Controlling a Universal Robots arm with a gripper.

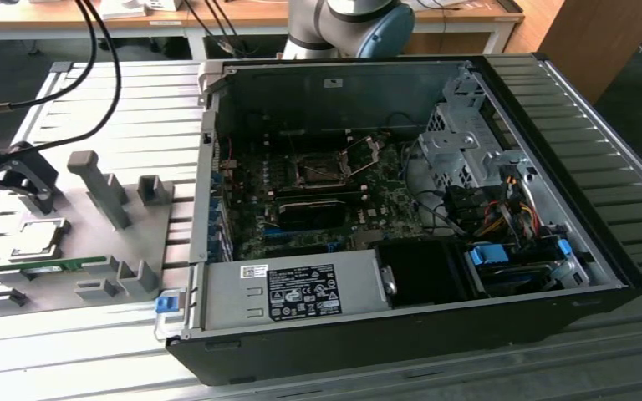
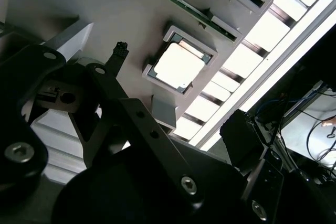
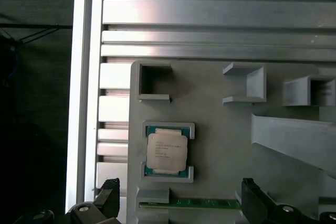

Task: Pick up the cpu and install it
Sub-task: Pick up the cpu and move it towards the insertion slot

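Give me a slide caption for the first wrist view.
Small silver-topped square cpu seated in its grey plastic fixture plate, open tool poised over it.

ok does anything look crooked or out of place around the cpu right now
Nothing stands out. The cpu lies flat and square in its grey holder on the fixture plate, the memory stick lies straight in its slot beside it, and the open pincer hangs above, seemingly clear of both.

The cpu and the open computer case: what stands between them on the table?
In the exterior view, grey plastic blocks on the grey plate stand between the cpu and the case.
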